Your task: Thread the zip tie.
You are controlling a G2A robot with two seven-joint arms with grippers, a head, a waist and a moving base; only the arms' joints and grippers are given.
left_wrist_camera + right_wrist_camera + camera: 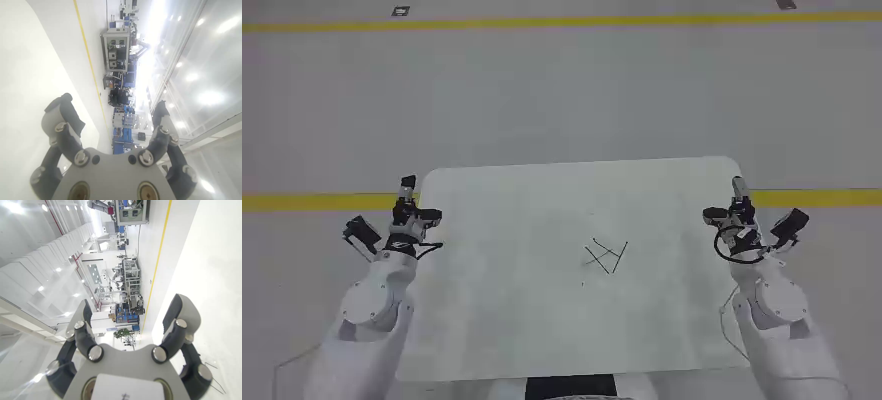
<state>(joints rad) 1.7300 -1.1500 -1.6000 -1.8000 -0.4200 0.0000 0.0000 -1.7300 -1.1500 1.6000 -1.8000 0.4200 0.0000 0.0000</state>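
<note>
Top view shows your left claw (407,184) and right claw (738,184) both released and empty, parked wide, I judge, to leave the crossed zip ties (604,257) between them unobstructed on the table (502,320).

This is a large industrial robotics lab or factory hall. In the top view, a white table (502,300) stands at the lower centre on a pale grey floor (542,90), with yellow lines (542,22) running across the frame. The wrist views show an aluminium-framed equipment cabinet (115,51), blue workstations (122,132), another robot arm (115,274) and rows of ceiling lights (208,96).
</note>
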